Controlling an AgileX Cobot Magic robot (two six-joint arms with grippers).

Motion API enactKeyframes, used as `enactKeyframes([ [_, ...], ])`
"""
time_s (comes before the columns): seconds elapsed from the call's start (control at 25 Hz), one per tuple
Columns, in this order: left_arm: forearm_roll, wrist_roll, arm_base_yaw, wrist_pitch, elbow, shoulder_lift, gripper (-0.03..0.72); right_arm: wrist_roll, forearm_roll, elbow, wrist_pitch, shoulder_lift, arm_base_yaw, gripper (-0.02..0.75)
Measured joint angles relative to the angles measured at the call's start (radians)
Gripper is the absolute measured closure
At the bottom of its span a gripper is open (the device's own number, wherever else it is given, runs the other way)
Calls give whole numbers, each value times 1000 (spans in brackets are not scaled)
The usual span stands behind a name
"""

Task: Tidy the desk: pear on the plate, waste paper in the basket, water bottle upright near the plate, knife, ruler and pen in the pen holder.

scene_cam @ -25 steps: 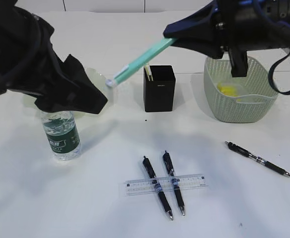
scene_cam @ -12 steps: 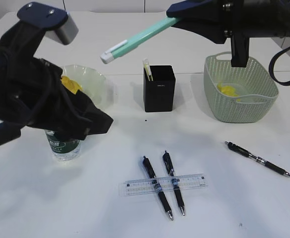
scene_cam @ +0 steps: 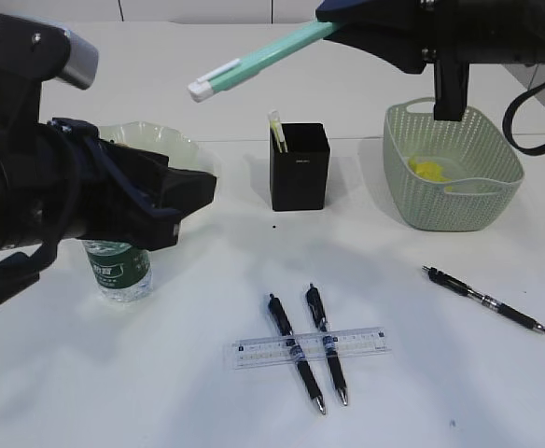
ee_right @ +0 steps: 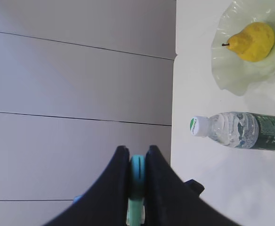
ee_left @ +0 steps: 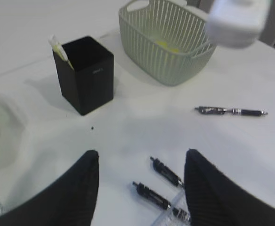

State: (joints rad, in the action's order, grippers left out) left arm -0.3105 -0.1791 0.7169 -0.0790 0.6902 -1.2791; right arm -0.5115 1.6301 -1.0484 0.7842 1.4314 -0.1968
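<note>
Gripping the teal knife (scene_cam: pixel 258 61) by its handle, the right gripper (ee_right: pixel 137 162) points it slantwise, its tip left of the pen holder (scene_cam: pixel 300 166).

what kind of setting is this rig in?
Likely a lab mock-up of an office desk: plain white tabletop with staged stationery, black pen holder, ruler, and blank panelled wall behind.

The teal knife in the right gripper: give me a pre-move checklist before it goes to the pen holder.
1. Right gripper shut on the knife: ok.
2. Pen holder upright with room inside: ok; one pale item leans in a corner.
3. Knife above the pen holder's opening: not ok, its tip points left of it.
4. Left gripper open, holding nothing: ok.
5. Water bottle upright: ok.
6. Pear on the plate: ok.
</note>
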Motion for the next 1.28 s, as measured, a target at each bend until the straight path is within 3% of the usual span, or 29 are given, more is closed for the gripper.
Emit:
enactKeyframes([
  [0.28, -2, 2, 56, -325, -88, -4, 282, 0, 5, 0, -13, 0, 0, 686],
  [0.68, 36, 2, 57, -405, -92, -28, 313, 0, 11, 0, -13, 0, 0, 686],
  [0.92, 84, 8, 57, -565, -92, -90, 318, -1, 35, 0, -15, 0, 2, 686],
  [1.12, 103, 81, 57, -665, -92, -120, 318, -18, 84, 0, -17, 0, 2, 686],
  [1.28, 184, 147, 57, -739, -92, -141, 322, -24, 91, 0, -17, 11, 2, 686],
])
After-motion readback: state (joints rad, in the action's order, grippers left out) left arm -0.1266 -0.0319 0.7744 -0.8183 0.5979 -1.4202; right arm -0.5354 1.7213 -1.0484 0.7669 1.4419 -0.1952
